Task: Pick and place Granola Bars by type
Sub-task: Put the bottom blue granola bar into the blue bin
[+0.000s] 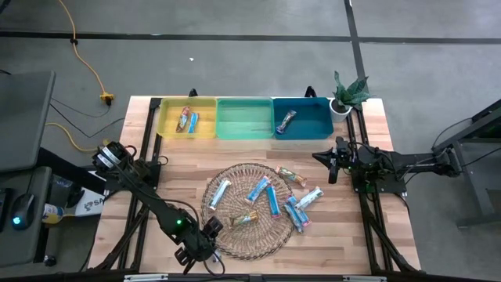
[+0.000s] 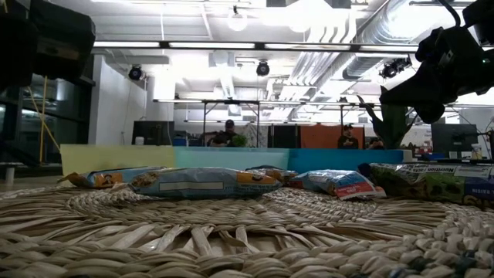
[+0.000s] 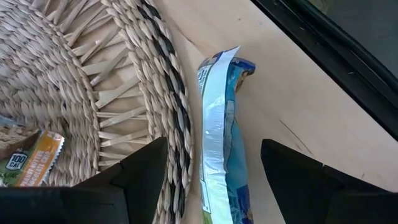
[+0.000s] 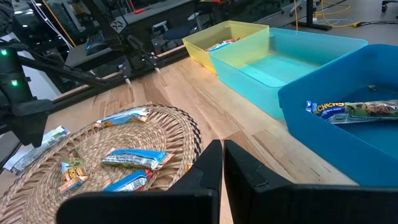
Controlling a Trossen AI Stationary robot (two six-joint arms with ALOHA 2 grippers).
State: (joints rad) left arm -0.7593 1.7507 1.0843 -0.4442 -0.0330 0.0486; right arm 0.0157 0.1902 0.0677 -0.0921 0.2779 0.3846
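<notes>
My left gripper [image 1: 205, 237] is at the near left rim of the round woven mat [image 1: 235, 247]. It is open, its fingers standing on either side of a blue and silver granola bar [image 3: 217, 134] without touching it. That bar lies flat on the wood beside the mat's rim [image 3: 177, 118]. Several more bars lie on the mat [image 4: 134, 157], blue, white-teal and orange-brown. My right gripper [image 4: 222, 146] is shut and hangs above the table's right side [image 1: 332, 164], in front of the blue bin.
Three bins line the far edge. The yellow bin [image 1: 186, 117] holds two bars, the green bin [image 1: 244, 119] shows none, and the blue bin [image 1: 301, 119] holds one bar [image 4: 354, 110]. A small potted plant [image 1: 348, 94] stands at the far right corner. Bare wood lies between bins and mat.
</notes>
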